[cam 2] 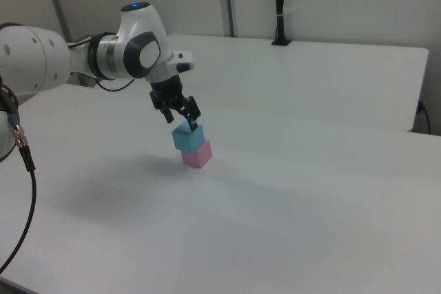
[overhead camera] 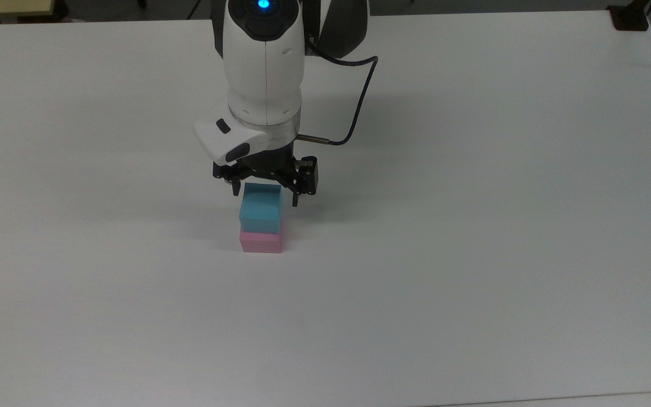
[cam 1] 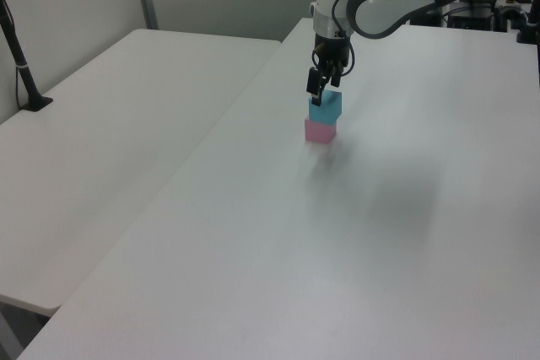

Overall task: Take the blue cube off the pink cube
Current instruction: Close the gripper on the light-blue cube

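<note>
With my gripper (overhead camera: 265, 197) spread apart astride the blue cube (overhead camera: 260, 210), which sits atop the pink cube (overhead camera: 260, 242) mid-table, apparently untouched, I should sink lower, center, and squeeze evenly so the pink one stays put.

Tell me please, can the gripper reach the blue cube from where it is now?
Probably yes. The gripper hangs open just above the blue cube, one finger at each side of its top. The cube sits on the pink cube, and the white table around them is bare, so nothing blocks the descent.
</note>
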`<state>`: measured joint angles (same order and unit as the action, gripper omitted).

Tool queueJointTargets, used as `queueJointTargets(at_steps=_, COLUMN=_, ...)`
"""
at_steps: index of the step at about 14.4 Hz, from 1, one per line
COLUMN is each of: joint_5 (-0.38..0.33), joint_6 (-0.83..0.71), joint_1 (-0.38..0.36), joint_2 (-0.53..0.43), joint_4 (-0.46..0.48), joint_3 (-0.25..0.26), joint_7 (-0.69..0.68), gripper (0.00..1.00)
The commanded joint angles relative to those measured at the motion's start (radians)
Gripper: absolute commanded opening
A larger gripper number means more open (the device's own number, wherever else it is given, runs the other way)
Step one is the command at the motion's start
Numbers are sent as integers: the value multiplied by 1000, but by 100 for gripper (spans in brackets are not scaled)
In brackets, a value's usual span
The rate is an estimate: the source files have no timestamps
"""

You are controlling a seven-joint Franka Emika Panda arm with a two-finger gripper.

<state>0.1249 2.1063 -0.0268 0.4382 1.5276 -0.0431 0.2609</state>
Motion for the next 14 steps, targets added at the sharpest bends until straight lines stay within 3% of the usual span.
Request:
queueJointTargets(at_steps=1, joint_5=5, joint_6=6, joint_1=-15, joint_2=-3, joint_4=0, joint_3=6, joint_7=24, gripper=100)
queueJointTargets(at_steps=10, joint_5=22, joint_6=11, joint_1=5, joint_2=22, joint_4=6, joint_3=12, joint_7=17, gripper=100)
queueJointTargets(at_steps=12, joint_5=38, joint_6=15, joint_1=2, joint_2=53, joint_4=6, joint_3=6, joint_7=23, gripper=87)
queueJointTargets(at_steps=14, joint_5=41, joint_6=17, joint_1=-2, joint_2=60, joint_4=5, joint_3=6, joint_7=23, gripper=60)
